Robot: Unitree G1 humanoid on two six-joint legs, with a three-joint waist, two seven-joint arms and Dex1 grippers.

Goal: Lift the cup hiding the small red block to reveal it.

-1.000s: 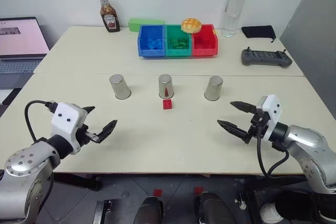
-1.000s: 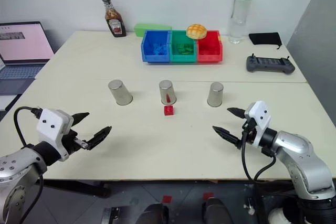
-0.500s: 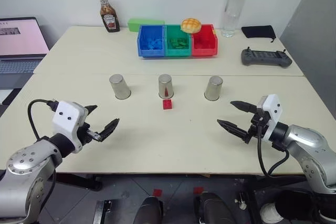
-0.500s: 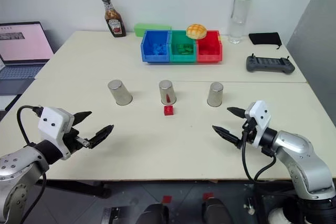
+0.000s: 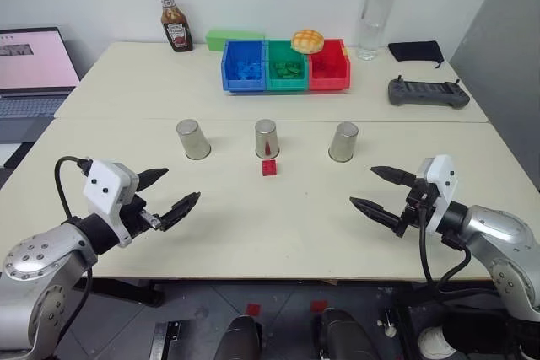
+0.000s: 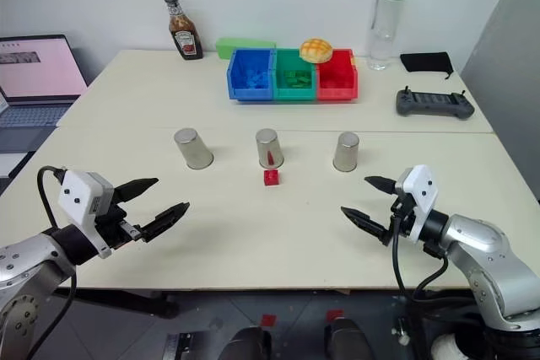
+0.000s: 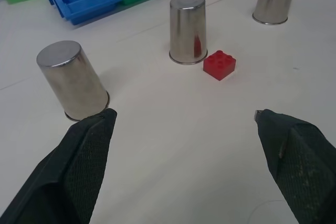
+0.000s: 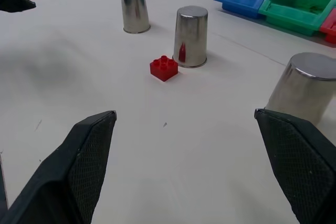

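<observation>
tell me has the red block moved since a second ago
No. The small red block lies on the table just in front of the middle cup, same as a second ago; both grippers hang apart from it.

Block point(image 5: 268, 167) just before middle cup point(image 5: 267, 139)

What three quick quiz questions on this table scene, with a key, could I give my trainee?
1. True or false: the small red studded plastic brick lies uncovered beside the middle shiny silver metal cup.
2. How many upside-down silver cups stand in the row?
3. Multiple choice: the left gripper and right gripper are A) both open and empty, B) both gripping cups, C) one holding the brick.

Key: 1 true; 2 three; 3 A.
</observation>
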